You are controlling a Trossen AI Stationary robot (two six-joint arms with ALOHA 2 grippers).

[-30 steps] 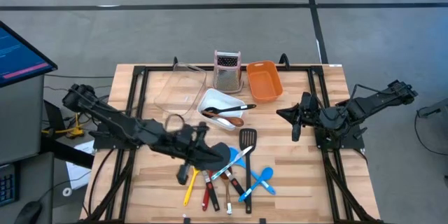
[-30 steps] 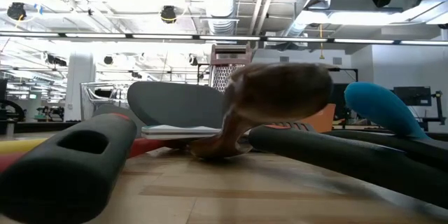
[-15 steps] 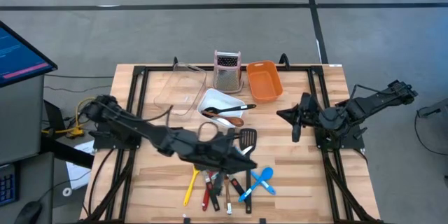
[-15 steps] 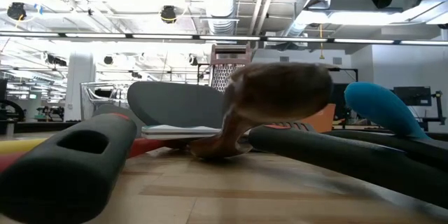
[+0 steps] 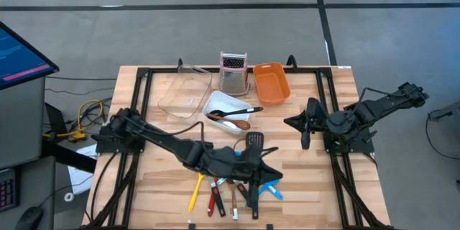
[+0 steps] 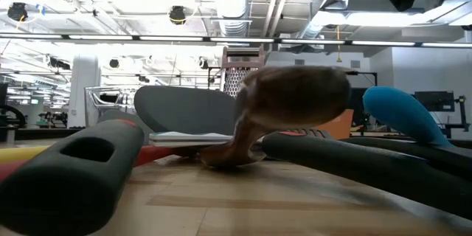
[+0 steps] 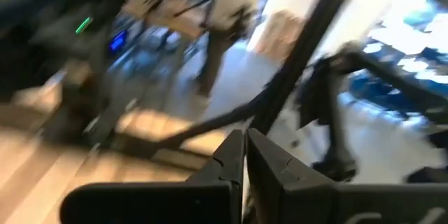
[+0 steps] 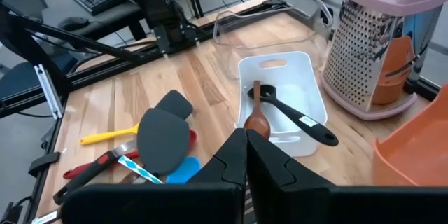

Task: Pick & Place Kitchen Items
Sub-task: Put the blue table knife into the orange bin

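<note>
The kitchen items lie in a pile near the table's front middle: a black slotted turner [image 5: 254,141], a yellow-handled tool [image 5: 194,192], red-handled tools [image 5: 213,198] and a blue spoon [image 5: 272,189]. They also show in the right wrist view [image 8: 164,140]. My left gripper [image 5: 272,170] is shut and empty; it reaches level over the pile's right side, pointing at the table's right edge, and hides part of the pile. My right gripper [image 5: 296,123] is shut and empty, and waits at the table's right. A wooden spoon [image 8: 255,120] and a black spoon [image 8: 297,120] lie in the white tub [image 8: 308,77].
A steel grater with a pink top [image 5: 233,72], an orange tub [image 5: 271,83] and a clear tub [image 5: 183,93] stand along the far edge. The white tub [image 5: 215,100] sits just in front of them. Bare wood lies between the pile and my right arm.
My left gripper has swept toward the table's right edge, from the left of the pile to over its right side, staying shut. The utensils have kept their places.
</note>
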